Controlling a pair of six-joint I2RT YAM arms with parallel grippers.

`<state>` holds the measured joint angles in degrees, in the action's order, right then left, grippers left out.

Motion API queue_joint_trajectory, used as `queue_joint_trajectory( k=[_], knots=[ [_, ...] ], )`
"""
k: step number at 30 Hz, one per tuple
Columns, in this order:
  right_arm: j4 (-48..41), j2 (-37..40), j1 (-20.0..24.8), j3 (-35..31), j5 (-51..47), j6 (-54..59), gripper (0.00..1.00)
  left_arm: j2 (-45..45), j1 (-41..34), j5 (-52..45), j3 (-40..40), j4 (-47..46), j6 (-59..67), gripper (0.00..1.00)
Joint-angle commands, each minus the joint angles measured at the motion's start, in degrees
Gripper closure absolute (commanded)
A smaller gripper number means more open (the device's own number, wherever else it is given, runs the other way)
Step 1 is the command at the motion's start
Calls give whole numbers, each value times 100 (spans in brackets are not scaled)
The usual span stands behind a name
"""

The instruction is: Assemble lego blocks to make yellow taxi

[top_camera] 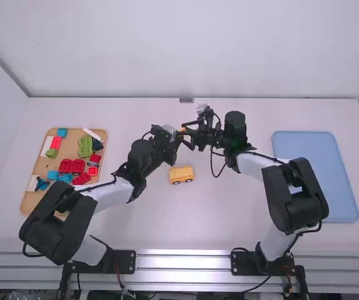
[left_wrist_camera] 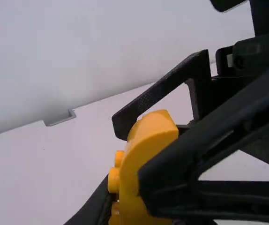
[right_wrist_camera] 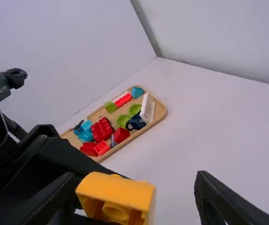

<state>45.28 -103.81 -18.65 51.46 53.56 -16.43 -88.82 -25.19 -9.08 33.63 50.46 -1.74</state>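
L pincer (top_camera: 174, 133) is clenched on a yellow plastic brick (top_camera: 181, 129), held up above the white worktop (top_camera: 229, 212), approx mid-table btwn the 2 arms. R pincer (top_camera: 188, 132) is right there too, facing it, released: its 2 fingers are spread wide w/ the brick btwn them, closer to 1 finger than the other. Can't tell if that finger touches it. L wrist view has the brick's round studs on 1 side; R wrist view has its hollow underside w/ a round tube inside.

Yellow plastic toy-car piece w/ dark wheels (top_camera: 181, 174) sits upright on the worktop btwn the arms, nearer their bases than the pincers are, & apart from the held brick.

Far L: tan wooden tray (top_camera: 32, 201) w/ mixed plastic pieces, incl. a red wheeled piece (top_camera: 72, 166), a green studded block (top_camera: 85, 146), a small blue block (top_camera: 62, 132), & a long white piece (top_camera: 93, 134) tilted at the rim, nr the green block. Far R: flat light-blue plastic tray (top_camera: 311, 181), well apart from the car piece, lying on the worktop beyond the R arm.
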Motion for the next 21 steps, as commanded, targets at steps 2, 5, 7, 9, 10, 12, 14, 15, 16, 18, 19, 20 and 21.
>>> queue_joint_trajectory(
  k=[2,5,7,9,10,12,14,15,16,18,19,20,21],
  knots=[
    [-2,105,-149,-70,79,42,34,9,-33,61,59,61,92,98],
    [59,105,-208,-72,81,35,38,9,-31,-201,59,44,273,98],
    [61,105,-223,-72,79,33,41,9,-31,-197,59,50,251,98],
    [61,105,-275,-72,81,33,48,9,-31,-122,59,57,254,98],
    [59,105,-284,-72,81,35,50,9,-31,-52,57,61,249,98],
    [39,105,-264,-72,81,35,52,9,-31,-31,57,66,240,98],
    [39,105,-249,-72,79,31,54,9,-33,-28,57,83,238,98],
    [39,105,-240,-72,81,15,56,9,-33,-28,57,87,238,98],
    [39,105,-240,-72,81,9,61,9,-31,-26,57,90,243,98],
    [39,105,-240,-72,81,13,64,9,-31,-28,57,103,260,98],
    [39,105,-240,-72,81,7,67,9,-33,-24,57,101,258,98],
    [39,105,-240,-72,81,13,69,9,-31,-26,57,109,258,98],
    [39,105,-240,-72,81,17,70,9,-31,-28,57,105,258,97]
  ],
)
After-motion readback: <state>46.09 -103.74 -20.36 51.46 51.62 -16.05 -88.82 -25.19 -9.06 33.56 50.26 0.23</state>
